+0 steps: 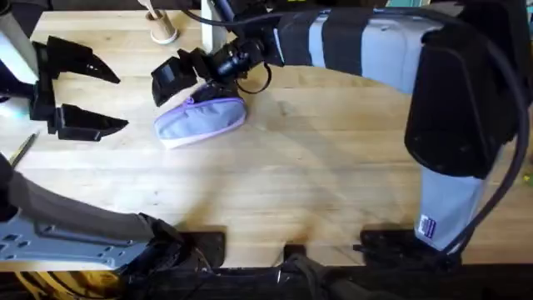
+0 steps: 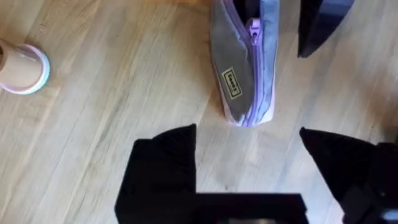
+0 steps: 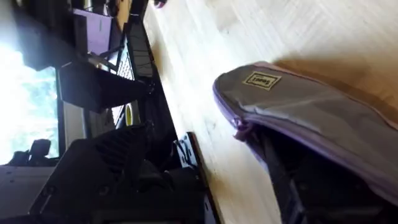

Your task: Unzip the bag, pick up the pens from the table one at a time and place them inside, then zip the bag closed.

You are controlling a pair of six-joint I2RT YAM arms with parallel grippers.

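Bag point(image 1: 201, 120) on table point(image 1: 316, 183) — right hand point(image 1: 171, 79) touching its far edge, grip unclear; left hand point(image 1: 87, 96) open, well apart.

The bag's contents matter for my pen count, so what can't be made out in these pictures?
- Inside of the bag: the right wrist view shows a dark opening, nothing distinct in it.
- Right claw: the overhead view shows it at the bag's far end, its fingers not separable.
- A thin pen-like object near the table's left edge: too small overhead to identify.
- Left claw is open, holding nothing.
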